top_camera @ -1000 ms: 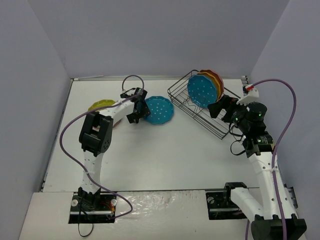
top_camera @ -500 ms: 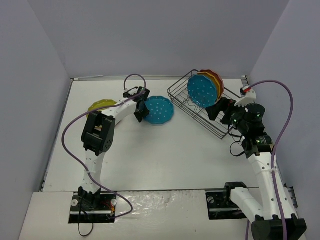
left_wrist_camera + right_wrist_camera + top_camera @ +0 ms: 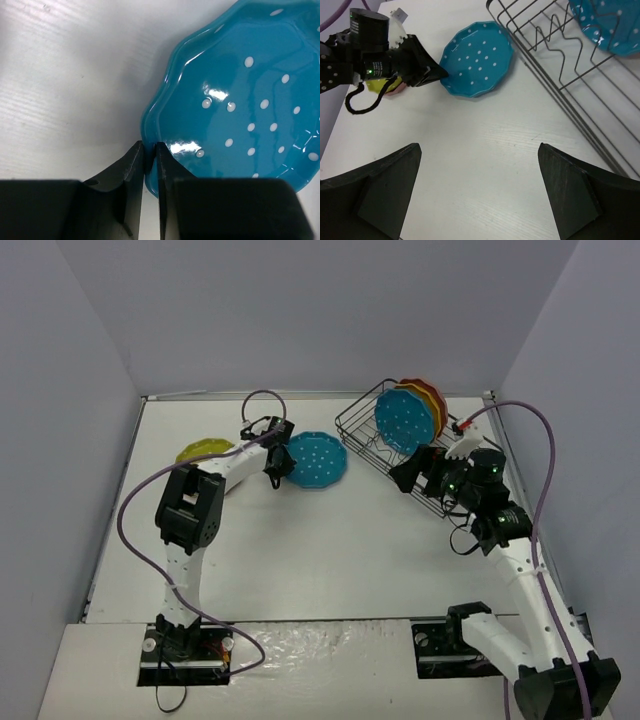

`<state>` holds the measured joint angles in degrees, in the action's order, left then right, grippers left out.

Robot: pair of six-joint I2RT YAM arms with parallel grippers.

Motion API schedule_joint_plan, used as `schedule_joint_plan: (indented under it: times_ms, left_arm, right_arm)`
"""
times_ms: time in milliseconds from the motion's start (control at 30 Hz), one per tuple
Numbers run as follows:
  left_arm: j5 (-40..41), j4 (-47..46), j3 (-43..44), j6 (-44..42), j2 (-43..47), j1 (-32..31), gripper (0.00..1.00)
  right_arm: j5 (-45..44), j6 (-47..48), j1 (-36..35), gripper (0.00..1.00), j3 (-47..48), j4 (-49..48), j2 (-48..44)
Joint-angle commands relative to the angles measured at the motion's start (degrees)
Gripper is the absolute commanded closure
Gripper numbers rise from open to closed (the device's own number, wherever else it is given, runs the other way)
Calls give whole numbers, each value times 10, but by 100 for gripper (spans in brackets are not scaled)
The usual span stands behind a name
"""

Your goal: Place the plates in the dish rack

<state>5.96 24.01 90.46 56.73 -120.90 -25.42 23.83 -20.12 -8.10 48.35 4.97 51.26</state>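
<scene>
Table point(image 3: 330, 560) carries the dish rack point(image 3: 365, 440) at its far right, where a blue plate point(image 3: 405, 423) stands upright before orange and reddish ones point(image 3: 430, 400). A teal plate point(image 3: 318, 460) lies mid-table, its left rim clenched between the left gripper's point(image 3: 148, 150) fingers point(image 3: 132, 165). A lime plate point(image 3: 203, 450) sits further left, apparently atop a pink one. The right gripper point(image 3: 403, 476) hovers beside the rack's near edge, fingers spread wide, empty

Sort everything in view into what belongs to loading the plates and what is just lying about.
Belongs to the job: dish rack; three plates standing in it; teal plate on the table, its rim pinched by the left gripper; lime green plate; open right gripper.
Just there: purple cables; table.
</scene>
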Motion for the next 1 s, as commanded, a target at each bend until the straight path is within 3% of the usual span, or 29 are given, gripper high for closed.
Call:
schedule_joint_plan:
  times_ms: [0,467,967]
  left_arm:
    - [-3,25,-100,-18,67,19,100]
    - [-82,-60,-335,12,295,54,100]
    - [-217,-158,-413,91,387,69,100]
  right_arm:
    - [-27,-44,-88,0,-12,-57,49]
    - [-57,-243,-204,0,-106,-307,227]
    - [-43,-353,-239,0,-106,-505,433]
